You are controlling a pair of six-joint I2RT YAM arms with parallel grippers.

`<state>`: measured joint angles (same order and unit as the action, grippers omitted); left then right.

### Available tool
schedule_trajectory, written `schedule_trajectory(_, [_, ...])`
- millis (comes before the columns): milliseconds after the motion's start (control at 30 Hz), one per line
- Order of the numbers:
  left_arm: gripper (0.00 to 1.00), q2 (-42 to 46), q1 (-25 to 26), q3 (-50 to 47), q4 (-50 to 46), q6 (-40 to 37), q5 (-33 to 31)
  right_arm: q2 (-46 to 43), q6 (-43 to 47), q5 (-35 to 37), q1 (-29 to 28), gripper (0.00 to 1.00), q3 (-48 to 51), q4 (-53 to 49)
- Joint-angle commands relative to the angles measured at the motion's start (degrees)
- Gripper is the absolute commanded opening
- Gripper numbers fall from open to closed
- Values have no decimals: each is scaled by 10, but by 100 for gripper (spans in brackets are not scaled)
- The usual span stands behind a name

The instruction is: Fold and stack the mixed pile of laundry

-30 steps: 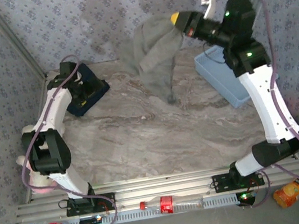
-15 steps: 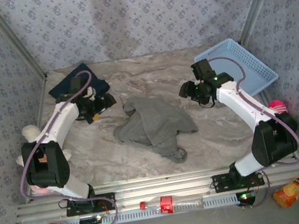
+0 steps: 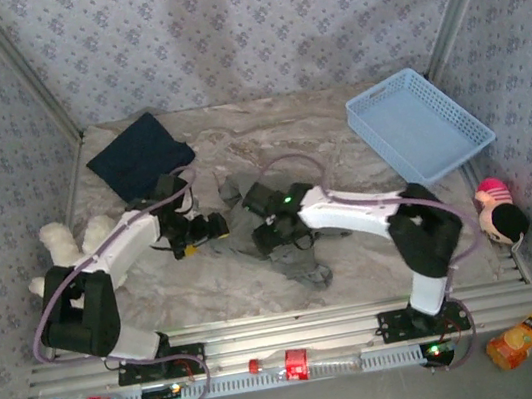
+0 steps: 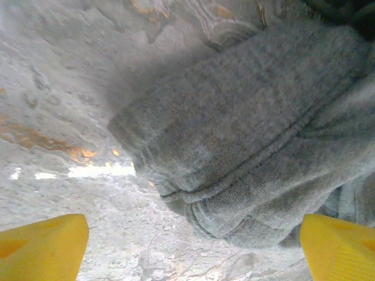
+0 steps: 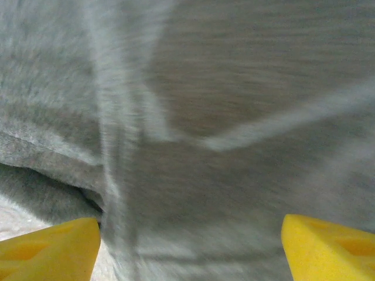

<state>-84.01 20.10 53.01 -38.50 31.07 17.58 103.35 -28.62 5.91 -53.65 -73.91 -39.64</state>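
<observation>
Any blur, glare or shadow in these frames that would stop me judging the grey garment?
Right wrist view: heavy motion smear across the grey garment, so the weave is unreadable. Left wrist view: the garment's hem is fairly sharp, and there is a small bright glare patch on the marble table. Top external view: even light and sharp focus, with soft shadows on the back wall.

even soft overhead light, right wrist view motion-blurred, faint wall shadows

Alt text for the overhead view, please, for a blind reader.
Both arms reach in, left tool and right tool down at a crumpled grey garment in the middle. A navy shirt lies flat back-left, a light blue basket back-right.
</observation>
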Motion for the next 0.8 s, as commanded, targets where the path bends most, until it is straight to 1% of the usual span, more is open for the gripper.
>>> schedule_trajectory(0, [88,-15,5,-15,59,-7,7,68,39,64,-4,75,-67,-58])
schedule_trajectory(33, [85,-24,5,-15,69,-7,8,85,37,71,-2,59,-83,-69])
schedule_trajectory(67, [77,-35,5,-12,75,-8,6,92,32,81,0,41,-97,-84])
schedule_trajectory(100, [68,-43,5,-8,77,-10,3,91,31,82,3,29,-102,-90])
schedule_trajectory(133, [55,-49,5,-2,77,-13,-2,83,30,81,7,17,-105,-94])
schedule_trajectory(167, [43,-55,5,4,77,-14,-11,69,30,78,12,8,-104,-96])
schedule_trajectory(200, [30,-59,4,10,77,-14,-17,55,30,75,17,0,-104,-99])
schedule_trajectory(267, [3,-63,0,28,75,-13,-23,18,27,64,35,0,-102,-107])
schedule_trajectory(300, [0,-65,-2,39,69,-11,-28,1,26,54,44,0,-102,-110])
schedule_trajectory(433, [0,-54,-17,85,44,-11,-40,-68,27,-7,101,0,-105,-118])
schedule_trajectory(600, [0,-22,-57,163,0,-27,-34,-134,16,-88,190,0,-114,-115])
schedule_trajectory(633, [0,-15,-67,183,-21,-33,-25,-146,13,-101,210,0,-118,-114])
schedule_trajectory(767, [0,-6,-92,271,-59,-73,32,-184,9,-128,279,0,-134,-99])
